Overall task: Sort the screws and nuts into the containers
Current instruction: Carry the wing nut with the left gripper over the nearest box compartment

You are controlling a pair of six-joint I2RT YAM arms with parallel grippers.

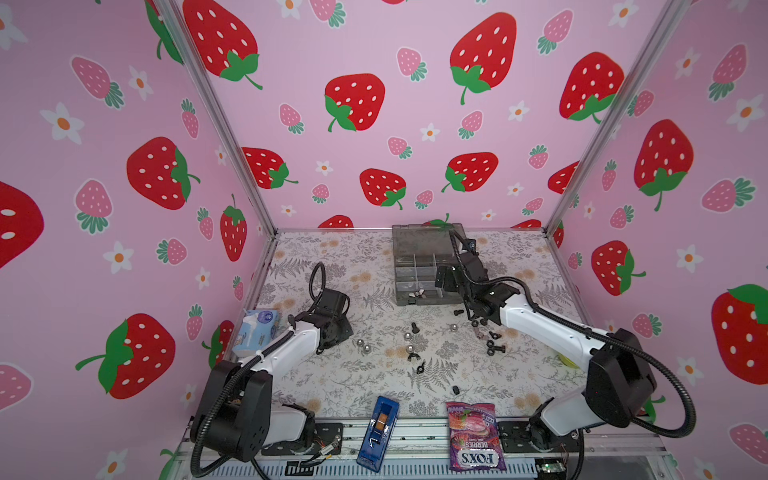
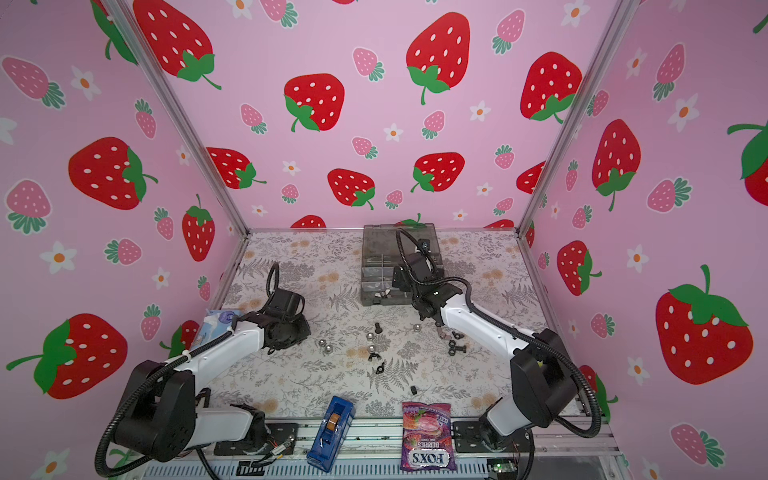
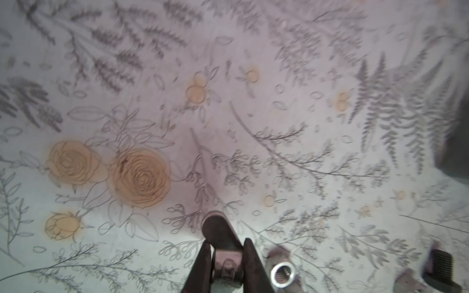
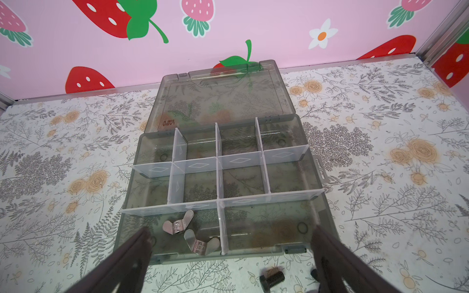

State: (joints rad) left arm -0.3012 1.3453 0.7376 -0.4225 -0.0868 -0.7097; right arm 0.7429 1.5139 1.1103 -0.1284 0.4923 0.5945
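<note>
Grip first: left end effector (image 3: 225, 243) clamped shut on an apparent winged nut (image 3: 215, 228), pinched across the body with one rounded wing poking out past the fingers (image 3: 203, 261). Likely a hold chosen for a slip-free carry to the organiser box (image 1: 415, 266). Hangs over the tabletop (image 3: 253, 126), just beside a silver nut (image 3: 281, 274) with threaded bore showing and near a black screw (image 3: 441, 261). Touching the surface or lifted, cannot tell.

Right end effector (image 4: 231, 229) spread wide and empty, poised over the front row of the box. Looks like a drop pose, with nothing between the jaws.

Box set at the back of the tabletop, lid (image 4: 220, 101) swung open behind, dividers forming small cells. Holds only silver winged nuts (image 4: 200, 244), two together in one front cell (image 4: 208, 218), the one on the left arm's side in both top views. Remaining cells seemingly bare, faint rings on some floors too unclear for naming.

Scattered between the arms, in front of the box: silver dome nuts (image 1: 360, 343), black screws (image 1: 414, 326), black winged nuts (image 1: 412, 356), all unsorted.
</note>
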